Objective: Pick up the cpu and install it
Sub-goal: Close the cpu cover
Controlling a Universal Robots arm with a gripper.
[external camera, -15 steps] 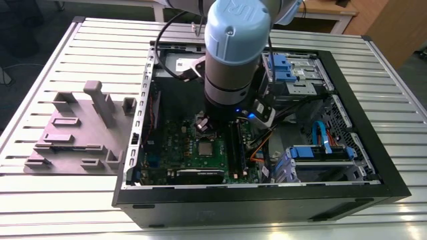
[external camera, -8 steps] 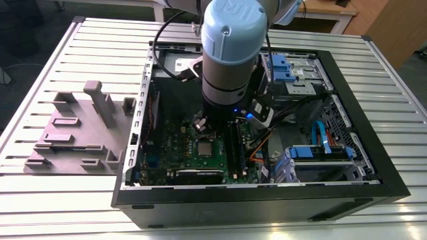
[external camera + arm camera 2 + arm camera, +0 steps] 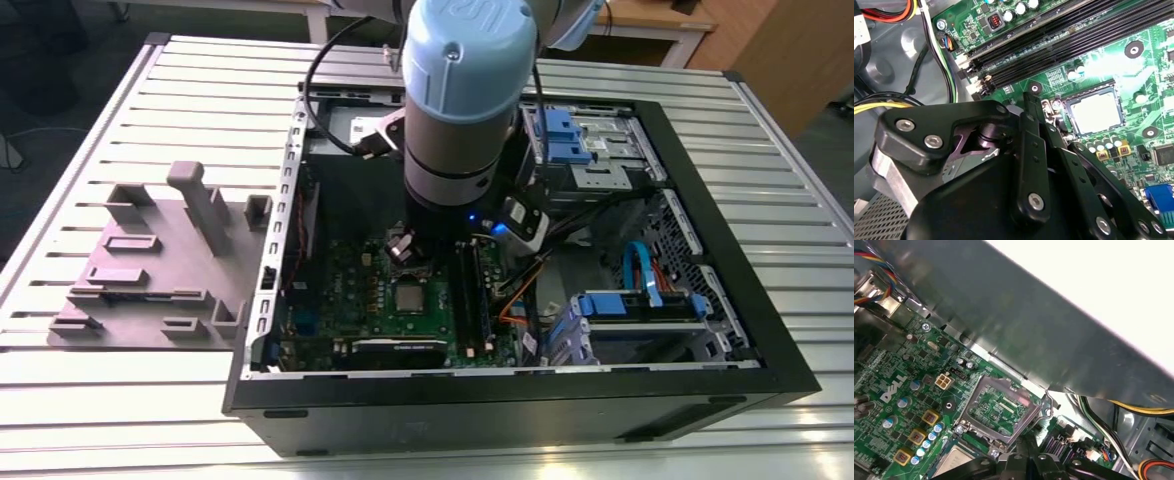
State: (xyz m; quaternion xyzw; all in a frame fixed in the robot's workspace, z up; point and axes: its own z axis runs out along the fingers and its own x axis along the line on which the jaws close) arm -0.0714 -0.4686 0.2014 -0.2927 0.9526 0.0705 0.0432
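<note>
Cpu [image 3: 1097,111] lies flat in socket [image 3: 1070,116], metal top up (square, no long axis). Gripper [image 3: 1028,100] near it, closed on nothing.

The gripper [image 3: 1035,111] is looming in the foreground, its black body covering much of the frame. It is hanging over the motherboard [image 3: 1139,70], just beside the socket [image 3: 1092,92]. The cpu [image 3: 1098,111] is lying flat inside the socket, its pale top catching the light, clear of the gripper. Black memory slots [image 3: 1054,45] are running diagonally across the board beyond the socket. A row of capacitors [image 3: 1104,145] is standing along the socket's near edge, and a blue connector [image 3: 1159,200] is sitting at the board's edge. A yellow cable [image 3: 874,105] is crossing the grey case floor [image 3: 894,65] beside the board.
</note>
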